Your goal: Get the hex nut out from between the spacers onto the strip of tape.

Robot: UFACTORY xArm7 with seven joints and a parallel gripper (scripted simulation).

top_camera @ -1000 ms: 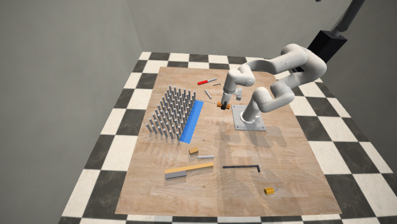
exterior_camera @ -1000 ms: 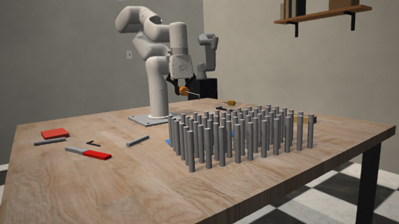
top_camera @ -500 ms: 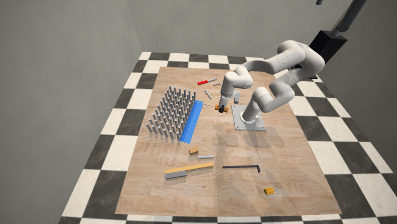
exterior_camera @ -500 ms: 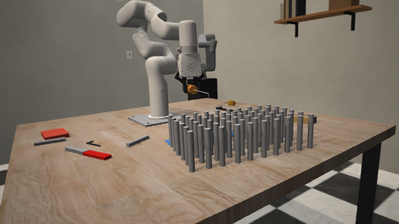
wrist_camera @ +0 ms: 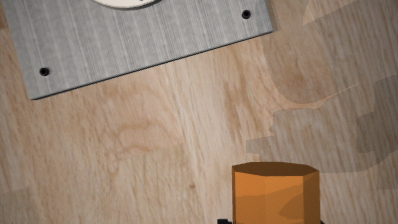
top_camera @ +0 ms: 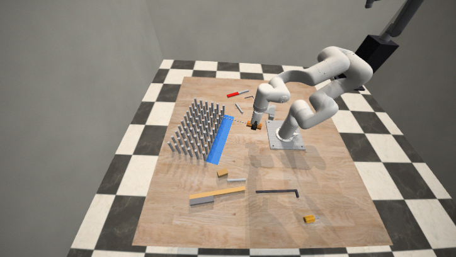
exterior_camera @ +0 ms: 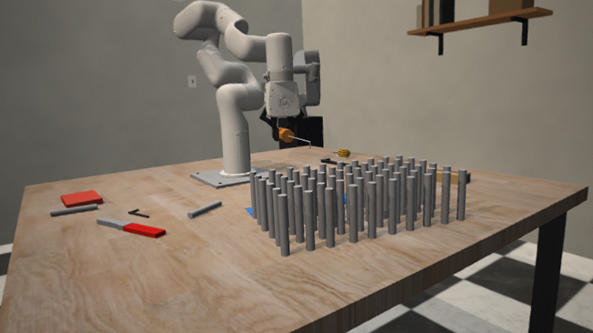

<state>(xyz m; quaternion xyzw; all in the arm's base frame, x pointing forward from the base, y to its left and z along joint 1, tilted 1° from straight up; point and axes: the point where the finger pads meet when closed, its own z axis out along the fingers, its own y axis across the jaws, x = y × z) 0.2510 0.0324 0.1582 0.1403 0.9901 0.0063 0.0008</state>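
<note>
My gripper [top_camera: 254, 126] [exterior_camera: 285, 130] is shut on the orange-brown handle of the hook pick [top_camera: 249, 124] [exterior_camera: 286, 136] [wrist_camera: 275, 192] and holds it level above the table, just left of the arm's base plate [top_camera: 285, 144] [wrist_camera: 125, 40]. The pick's thin shaft points toward the field of upright grey spacers [top_camera: 198, 127] [exterior_camera: 351, 194], and its tip hangs over the far end of the blue tape strip [top_camera: 220, 138] [exterior_camera: 249, 210]. The strip lies along the spacers' right side. The hex nut is hidden among the spacers in every view.
A red-handled tool [top_camera: 236, 93] [exterior_camera: 132, 227], a small black key [exterior_camera: 138, 213], a grey rod [top_camera: 239, 108] [exterior_camera: 204, 209] and a red block [exterior_camera: 82, 198] lie behind. A wood block [top_camera: 222, 172], a long scraper [top_camera: 216, 193], a black L-key [top_camera: 277, 191] and a yellow tool [top_camera: 309, 218] lie in front.
</note>
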